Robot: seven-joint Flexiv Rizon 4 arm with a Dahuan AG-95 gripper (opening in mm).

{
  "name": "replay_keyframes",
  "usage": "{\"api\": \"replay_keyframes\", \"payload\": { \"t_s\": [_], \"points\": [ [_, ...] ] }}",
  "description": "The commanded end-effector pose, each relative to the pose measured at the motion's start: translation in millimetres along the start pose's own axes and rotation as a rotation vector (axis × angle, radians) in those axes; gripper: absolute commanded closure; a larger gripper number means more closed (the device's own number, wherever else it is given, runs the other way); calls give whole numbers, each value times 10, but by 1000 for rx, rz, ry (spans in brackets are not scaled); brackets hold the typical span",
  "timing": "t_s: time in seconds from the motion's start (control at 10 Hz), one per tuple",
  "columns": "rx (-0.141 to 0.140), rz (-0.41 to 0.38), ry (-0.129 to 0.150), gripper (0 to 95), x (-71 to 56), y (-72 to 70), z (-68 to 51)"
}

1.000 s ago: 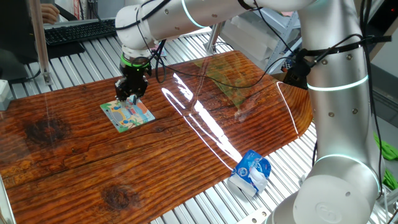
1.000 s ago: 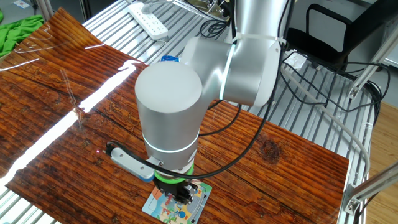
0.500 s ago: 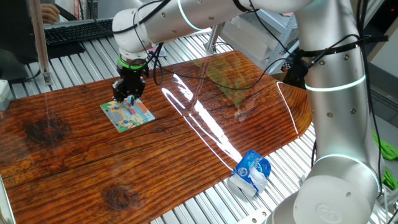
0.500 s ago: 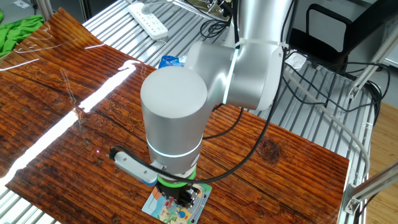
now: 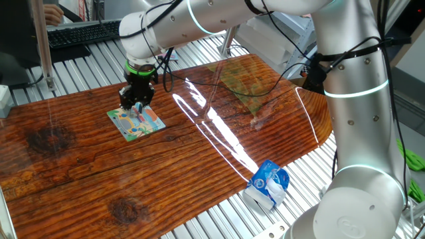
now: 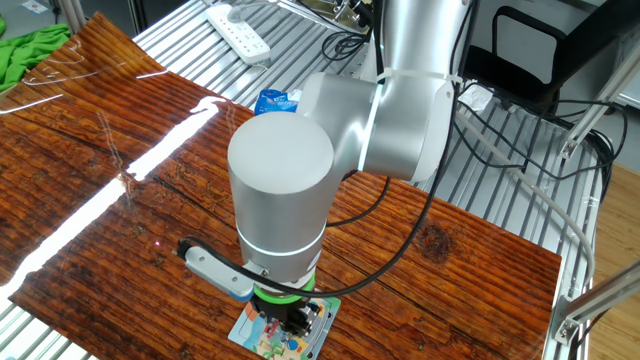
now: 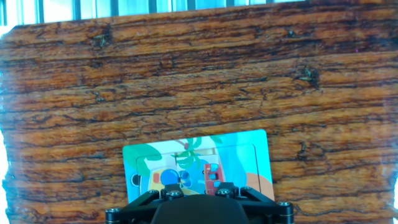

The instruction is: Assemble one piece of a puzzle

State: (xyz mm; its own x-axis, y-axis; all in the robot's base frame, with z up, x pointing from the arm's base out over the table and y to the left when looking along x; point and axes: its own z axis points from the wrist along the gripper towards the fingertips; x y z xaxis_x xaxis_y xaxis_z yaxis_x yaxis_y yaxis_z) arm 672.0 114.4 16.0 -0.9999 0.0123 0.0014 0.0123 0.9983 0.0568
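Puzzle (image 5: 135, 121), a flat glossy square with rounded corners, lies near the far edge of the grained wooden bench (image 5: 199, 166); claw (image 5: 136, 104) hovers above it, grip state unclear.

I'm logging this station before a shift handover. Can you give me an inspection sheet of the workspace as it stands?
Surface: wooden tabletop, glare streak across it.
Job's things: puzzle lying flat on the tabletop.
Clutter: blue-and-white packet at the table edge; greenish see-through patch at the far end.
Grippers: hand directly over the puzzle; finger state cannot be told.
Cables: black cables hang from the arm.
Surroundings: power strip, keyboard, green cloth.
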Motion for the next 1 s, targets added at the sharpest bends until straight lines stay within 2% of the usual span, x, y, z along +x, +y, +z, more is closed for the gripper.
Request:
{"api": "replay_keyframes", "payload": {
  "t_s": [0.1, 1.0],
  "points": [
    [-2, 1, 2, 950, -17, 7, 16],
    [0, 3, 1, 950, -56, 20, 30]
  ]
}}
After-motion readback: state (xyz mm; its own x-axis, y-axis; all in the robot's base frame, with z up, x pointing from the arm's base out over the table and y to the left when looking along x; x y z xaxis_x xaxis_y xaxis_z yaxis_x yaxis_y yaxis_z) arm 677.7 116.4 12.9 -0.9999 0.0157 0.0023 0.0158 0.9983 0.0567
